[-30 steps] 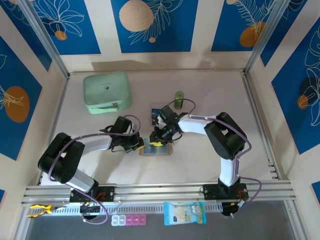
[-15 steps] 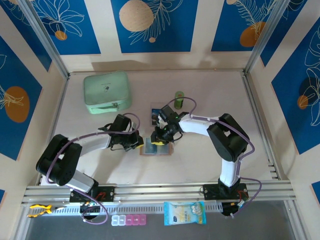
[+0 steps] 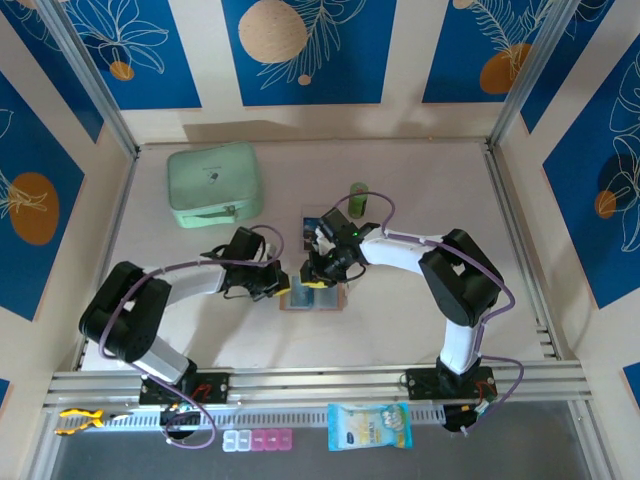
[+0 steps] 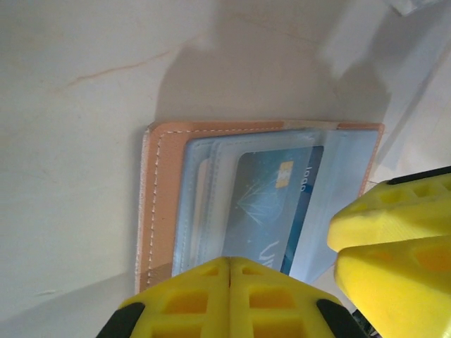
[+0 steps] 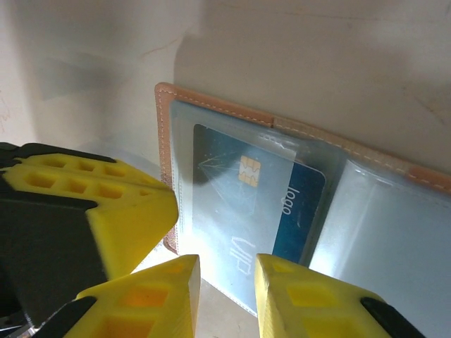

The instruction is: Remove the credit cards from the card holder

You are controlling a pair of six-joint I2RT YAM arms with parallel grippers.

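From above, the small tan-pink leather card holder (image 3: pixel 330 303) lies open at mid-table with both arms bent over it: the left gripper (image 3: pixel 277 287) at its left edge, the right gripper (image 3: pixel 322 279) on top. A mint-green zip case (image 3: pixel 214 184) and a small green cylinder (image 3: pixel 358 197) sit well clear beyond. The left wrist shows its yellow fingers clenched together on the holder's edge, likely pinning it. The right wrist shows its fingers slightly parted and empty over the blue chip-printed credit card (image 5: pixel 239 204), which sits under a clear pocket; that sleeve is the obstacle.
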